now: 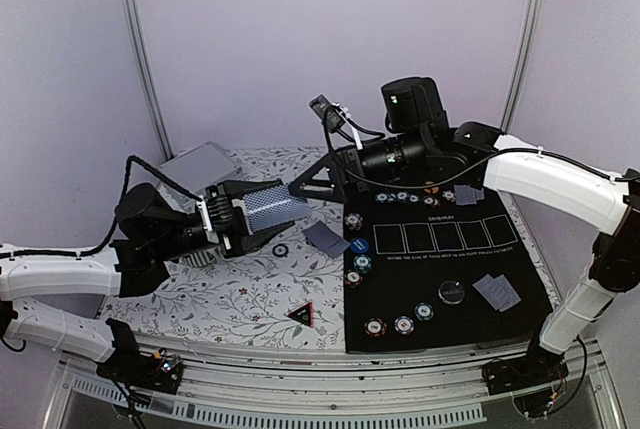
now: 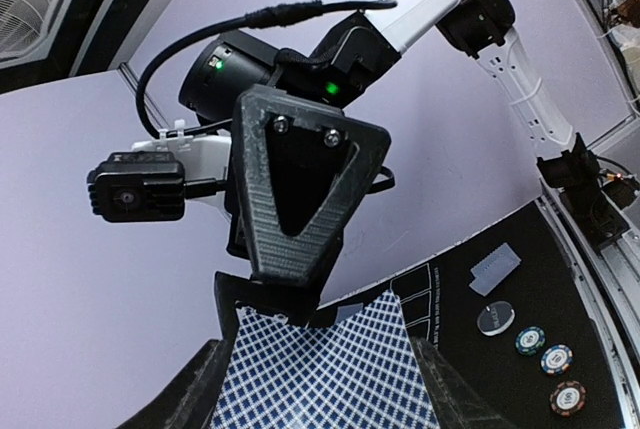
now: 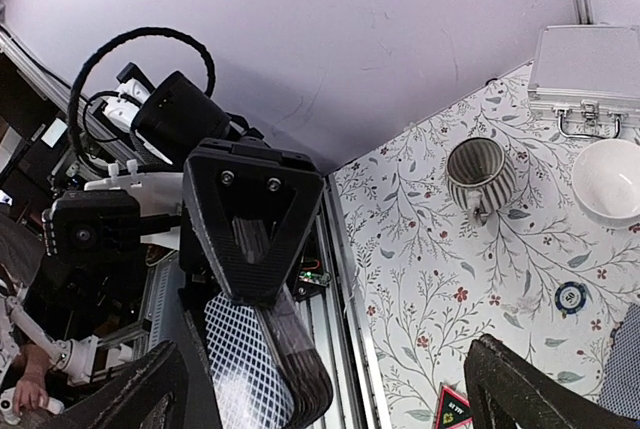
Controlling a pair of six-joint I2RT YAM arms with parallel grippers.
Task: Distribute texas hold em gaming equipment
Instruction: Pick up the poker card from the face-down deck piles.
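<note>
Left gripper (image 1: 256, 219): clamped on the deck of cards (image 1: 276, 211), one finger on each side; its wrist view shows the blue-and-white checked backs filling the gap between the fingers.
Deck of cards: held off the table, tilted, above the floral cloth (image 1: 240, 299), at 9 o'clock from the black mat (image 1: 450, 259).
Right gripper (image 1: 306, 185): jaws spread wide, holding nothing. It sits at 1 o'clock of the deck with a fingertip at the deck's far edge; contact cannot be told.
Loose card (image 1: 327, 239): face down on the cloth, just beside the mat's 9 o'clock edge.
Near cards (image 1: 497, 292): face down at the mat's 4 o'clock.
Far card (image 1: 468, 194): face down at the mat's 1 o'clock.
Left-edge chips (image 1: 359, 245): a column along the mat's 9 o'clock side.
Far chips (image 1: 401, 196): a row along the 12 o'clock edge.
Near chips (image 1: 403, 324): three at 6 o'clock.
Disc (image 1: 452, 291): on the mat, at 9 o'clock of the near cards.
Blue button (image 1: 281, 248): on the cloth, at 6 o'clock of the deck.
Silver case (image 1: 200, 164): at the table's 10 o'clock.
Striped mug (image 3: 480, 177), white bowl (image 3: 610, 181): near the case.
</note>
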